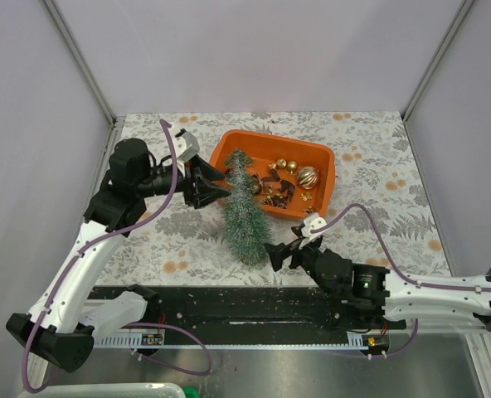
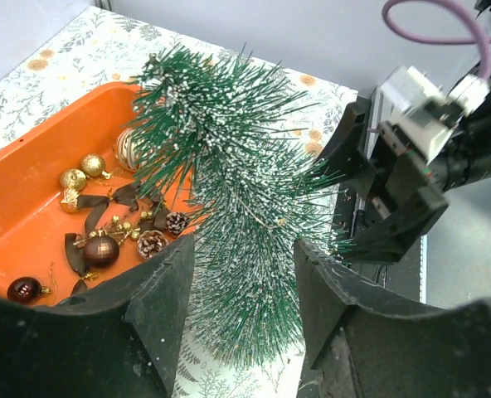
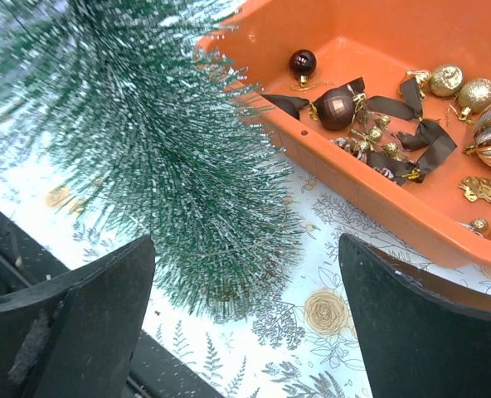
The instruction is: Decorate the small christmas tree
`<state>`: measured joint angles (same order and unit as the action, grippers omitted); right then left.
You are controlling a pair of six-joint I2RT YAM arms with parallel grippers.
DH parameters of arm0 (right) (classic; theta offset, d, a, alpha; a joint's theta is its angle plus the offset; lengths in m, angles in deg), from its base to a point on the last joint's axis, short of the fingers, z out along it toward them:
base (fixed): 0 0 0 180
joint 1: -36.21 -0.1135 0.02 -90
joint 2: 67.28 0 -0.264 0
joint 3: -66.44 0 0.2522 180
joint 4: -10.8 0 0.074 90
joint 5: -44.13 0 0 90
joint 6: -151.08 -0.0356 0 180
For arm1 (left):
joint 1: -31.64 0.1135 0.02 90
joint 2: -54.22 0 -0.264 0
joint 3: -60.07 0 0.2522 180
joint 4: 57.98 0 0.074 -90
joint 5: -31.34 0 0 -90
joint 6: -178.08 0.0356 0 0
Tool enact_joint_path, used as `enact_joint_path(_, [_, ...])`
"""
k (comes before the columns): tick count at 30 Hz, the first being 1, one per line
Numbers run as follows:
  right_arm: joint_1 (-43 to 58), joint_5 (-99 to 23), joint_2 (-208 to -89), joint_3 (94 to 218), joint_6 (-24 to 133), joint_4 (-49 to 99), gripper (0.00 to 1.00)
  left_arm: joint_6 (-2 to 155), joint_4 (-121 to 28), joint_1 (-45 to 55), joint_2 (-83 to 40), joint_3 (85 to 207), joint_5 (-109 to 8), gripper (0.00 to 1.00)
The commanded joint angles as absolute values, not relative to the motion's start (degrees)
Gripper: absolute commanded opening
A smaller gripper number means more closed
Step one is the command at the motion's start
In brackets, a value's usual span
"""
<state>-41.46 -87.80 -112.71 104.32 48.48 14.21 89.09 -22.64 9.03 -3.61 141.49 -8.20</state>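
Note:
The small christmas tree [image 1: 244, 215] [image 2: 237, 166] [image 3: 146, 124] stands upright, its tip over the left rim of the orange tray [image 1: 270, 133] [image 2: 30, 191] [image 3: 353, 182] and its base near the table's front. My left gripper [image 1: 221, 191] [image 2: 244, 245] comes in from the left. Its jaws are half open, with their tips just at the tree's left edge. My right gripper [image 1: 275, 254] [image 3: 245, 240] stands wide open just right of the tree's base and holds nothing. Gold baubles [image 1: 307, 177], dark red baubles [image 3: 303, 62] [image 2: 100, 249], bows and pinecones lie in the tray.
A floral cloth [image 1: 378, 166] covers the table. A black strip [image 1: 229, 303] runs along its near edge, close in front of the tree's base. Pale enclosure walls with metal posts [image 1: 80, 58] stand on three sides. The right gripper's head [image 2: 386, 207] sits well apart from the left fingers.

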Motion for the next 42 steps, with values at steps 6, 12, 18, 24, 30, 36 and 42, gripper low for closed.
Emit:
enact_joint_path(6, [-48.07,-87.97,-112.7,112.36,38.94,32.37,0.99,91.94,-23.48,8.88,-1.68,140.01,-10.23,0.61])
enact_joint_path(12, [-54.75,-93.14,-119.21,113.43,32.35,33.27,0.95,91.86,-23.57,8.88,-1.68,140.19,-10.93,0.63])
enact_joint_path(18, [-55.64,-100.96,-127.21,111.32,36.01,18.44,0.88,91.15,-24.09,8.88,-1.86,140.54,-10.93,0.63])
enact_joint_path(24, [-54.5,-103.79,-136.61,108.76,45.53,-2.24,0.83,90.01,-24.97,8.88,-1.51,139.4,-11.19,0.43])
enact_joint_path(30, [-51.08,-102.04,-139.96,107.45,43.42,-6.03,0.59,89.13,-26.03,8.88,-0.89,138.87,-11.2,0.39])
enact_joint_path(36, [-46.68,-99.22,-138.38,106.22,43.33,-4.63,0.08,88.6,-26.03,8.88,0.07,138.52,-11.11,0.35])
enact_joint_path(42, [-44.31,-96.59,-134.88,104.03,44.56,-3.74,0.0,88.95,-24.63,8.88,1.65,138.6,-10.41,0.33])
